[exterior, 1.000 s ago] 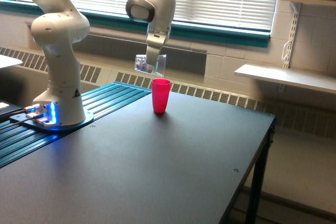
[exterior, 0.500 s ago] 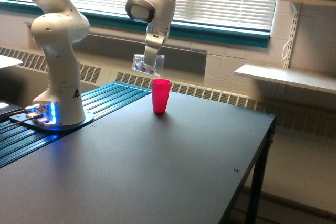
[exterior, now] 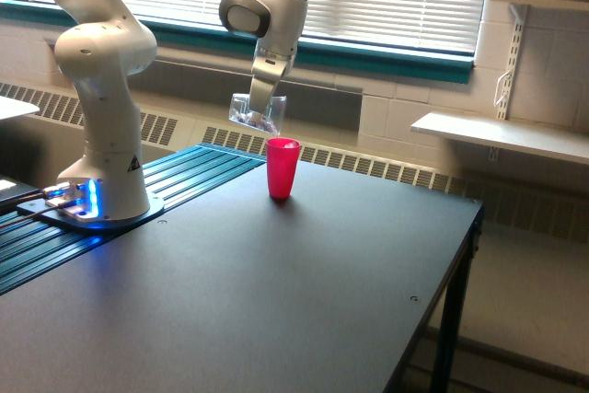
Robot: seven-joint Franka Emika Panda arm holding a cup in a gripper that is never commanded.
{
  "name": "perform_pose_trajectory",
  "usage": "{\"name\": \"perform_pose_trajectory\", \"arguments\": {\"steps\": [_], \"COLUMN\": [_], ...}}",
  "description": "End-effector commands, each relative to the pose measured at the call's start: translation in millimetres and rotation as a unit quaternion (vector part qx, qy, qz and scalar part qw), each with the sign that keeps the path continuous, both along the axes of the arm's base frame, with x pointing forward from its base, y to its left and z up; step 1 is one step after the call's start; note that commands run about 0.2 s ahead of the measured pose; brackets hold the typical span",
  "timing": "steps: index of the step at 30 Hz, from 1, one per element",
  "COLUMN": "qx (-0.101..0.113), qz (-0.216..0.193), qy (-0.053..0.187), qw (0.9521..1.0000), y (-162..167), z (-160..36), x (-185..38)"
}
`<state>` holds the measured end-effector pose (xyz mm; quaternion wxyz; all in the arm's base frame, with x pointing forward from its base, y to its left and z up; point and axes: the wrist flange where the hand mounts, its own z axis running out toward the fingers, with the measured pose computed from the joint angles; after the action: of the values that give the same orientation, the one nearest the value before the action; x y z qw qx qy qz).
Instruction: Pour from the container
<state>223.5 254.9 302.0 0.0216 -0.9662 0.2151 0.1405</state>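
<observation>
Two cups: one clear container (exterior: pixel 257 111), one pink cup (exterior: pixel 282 167). One robot arm (exterior: pixel 101 71). One black table (exterior: pixel 276 301). Two wall shelves (exterior: pixel 502 135).

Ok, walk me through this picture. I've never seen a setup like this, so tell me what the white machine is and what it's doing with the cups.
The white machine is a robot arm, bolted to one end of a dark table. There is a single picture of this moment, taken by a camera standing off the arm and looking across the table toward a window with blinds. At the arm's tip is its hand, which grips a small clear cup with a few dark bits inside. That cup is tilted, its mouth toward the pink cup, which stands upright on the table just below it. It is pouring from the clear cup into the pink one.
</observation>
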Motion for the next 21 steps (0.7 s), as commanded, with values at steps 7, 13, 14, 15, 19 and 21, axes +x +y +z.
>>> {"name": "perform_pose_trajectory", "arguments": {"steps": [7,13,14,15,19,21], "qx": [-0.002,-0.004,-0.004,-0.003,-0.003,-0.003], "qz": [-0.008,-0.006,-0.007,-0.008,-0.01,-0.01], "qy": [0.016,0.019,0.02,0.022,0.022,0.022], "qw": [0.9998,0.9998,0.9998,0.9997,0.9997,0.9997], "y": [-2.8,-2.8,-2.9,-2.9,-3.2,-3.1], "z": [-3.4,-3.3,-3.1,-2.9,-1.5,-0.7], "x": [-13.0,-17.7,-18.2,-18.5,-18.5,-18.1]}}
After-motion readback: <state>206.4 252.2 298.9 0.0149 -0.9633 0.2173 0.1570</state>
